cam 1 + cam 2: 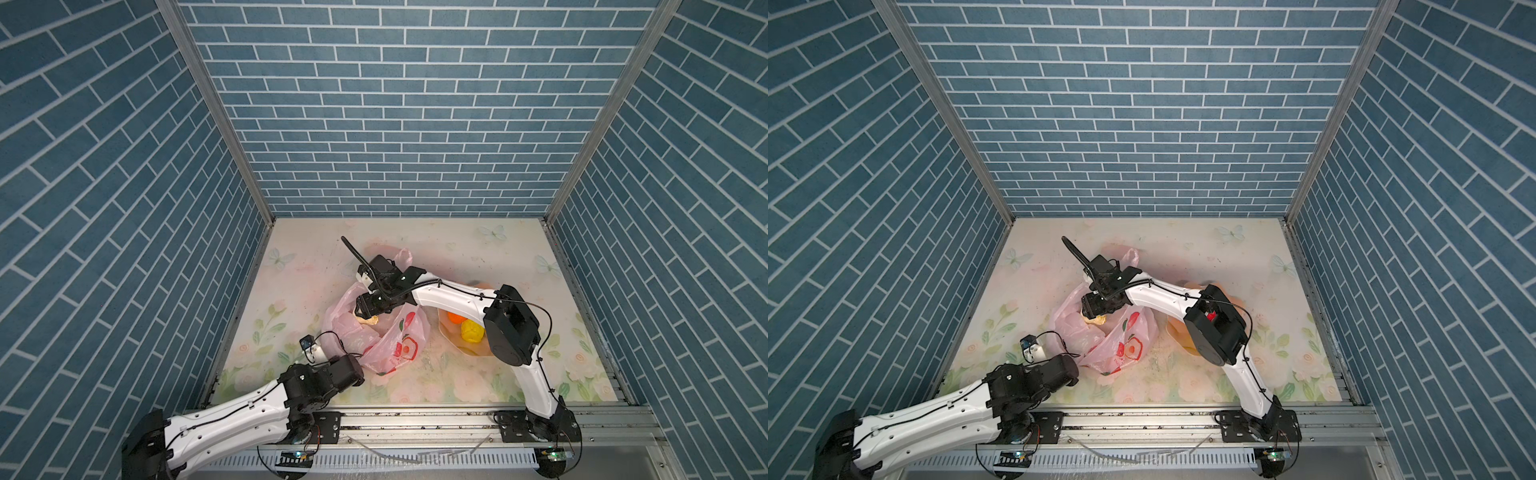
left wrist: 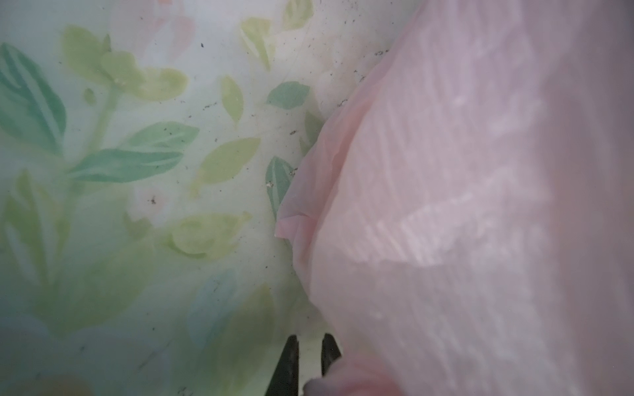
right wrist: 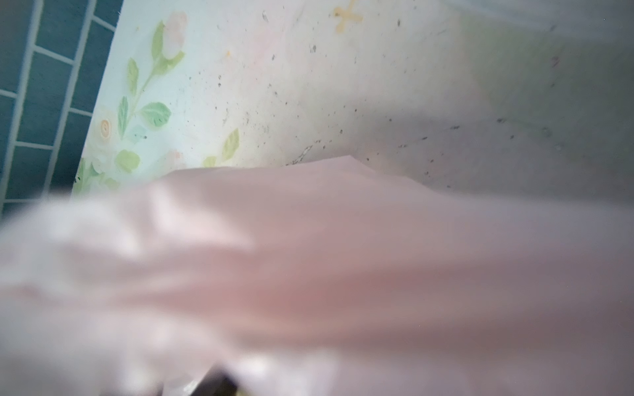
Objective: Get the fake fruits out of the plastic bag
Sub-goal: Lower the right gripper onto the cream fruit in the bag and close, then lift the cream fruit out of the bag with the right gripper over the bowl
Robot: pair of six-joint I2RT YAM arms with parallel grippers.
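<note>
Left jaws seemingly pinch the crinkly translucent pale-pink plastic bag's (image 1: 345, 328) seven-o'clock corner. I cannot tell the right jaws' grip; they reach a cream bumpy toy fruit (image 1: 369, 320) inside. Glossy orange ball (image 1: 455, 318) and yellow ball (image 1: 471, 331) already lie in the peach faceted bowl (image 1: 448, 336), three o'clock.

L arm (image 1: 232, 419) & R arm (image 1: 451, 300): glossy white link shells w/ small round holes, bulky matte blk joint housings (image 1: 510, 328). Thin blk cables (image 1: 547, 322) clipped along the links. Ribbed blk hose (image 1: 360, 257) at R wrist; small white cam module (image 1: 313, 351) w/ blue face at L wrist. Blk base plates (image 1: 328, 428) w/ silver screws. L gripper (image 2: 309, 339) fingertips (image 2: 287, 367) dark, tapered.
</note>
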